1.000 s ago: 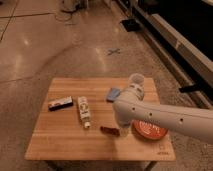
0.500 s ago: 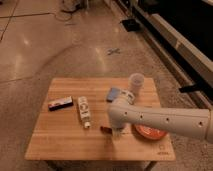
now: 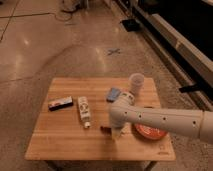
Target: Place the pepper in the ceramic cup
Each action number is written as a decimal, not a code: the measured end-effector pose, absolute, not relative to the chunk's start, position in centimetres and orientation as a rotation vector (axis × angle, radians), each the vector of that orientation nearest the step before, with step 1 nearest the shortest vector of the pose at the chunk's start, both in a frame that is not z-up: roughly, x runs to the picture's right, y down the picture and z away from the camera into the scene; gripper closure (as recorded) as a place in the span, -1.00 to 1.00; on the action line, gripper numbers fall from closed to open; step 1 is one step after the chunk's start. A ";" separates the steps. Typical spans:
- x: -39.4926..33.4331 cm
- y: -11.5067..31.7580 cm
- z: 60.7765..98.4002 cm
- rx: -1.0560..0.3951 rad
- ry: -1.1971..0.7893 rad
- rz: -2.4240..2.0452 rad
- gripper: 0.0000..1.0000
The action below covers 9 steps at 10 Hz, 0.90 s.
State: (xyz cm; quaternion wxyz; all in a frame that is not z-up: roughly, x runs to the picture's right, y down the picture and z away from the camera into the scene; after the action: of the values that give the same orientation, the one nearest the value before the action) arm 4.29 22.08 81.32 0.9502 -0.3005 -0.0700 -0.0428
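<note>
The pepper (image 3: 105, 129) is a small dark red shape lying on the wooden table (image 3: 60, 145), mostly hidden behind my arm's end. My gripper (image 3: 116, 134) hangs right over it, at the front middle of the table. The ceramic cup (image 3: 136, 83) is a pale tumbler standing upright near the table's back right edge, well behind the gripper. My white arm (image 3: 165, 120) reaches in from the right.
An orange-red patterned bowl (image 3: 150, 132) sits right of the gripper, partly under the arm. A blue packet (image 3: 113, 94) lies left of the cup. A white tube (image 3: 83, 111) and a dark bar (image 3: 60, 103) lie at the left. The floor surrounds the table.
My arm has moved down toward the pepper at the front middle of the table. The objects have not moved.
</note>
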 end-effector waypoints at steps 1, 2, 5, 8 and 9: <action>4.5 22.2 81.7 -0.612 -0.137 -0.089 -0.18; 4.6 22.3 81.9 -0.613 -0.133 -0.090 -0.03; 5.1 22.1 82.3 -0.618 -0.134 -0.076 0.62; 5.6 20.2 80.5 -0.608 -0.183 -0.064 1.00; 5.5 19.2 79.7 -0.593 -0.210 -0.075 1.00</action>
State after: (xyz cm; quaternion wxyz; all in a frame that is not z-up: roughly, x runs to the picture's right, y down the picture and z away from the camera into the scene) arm 5.47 19.17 79.67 0.9503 -0.2914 -0.1031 -0.0370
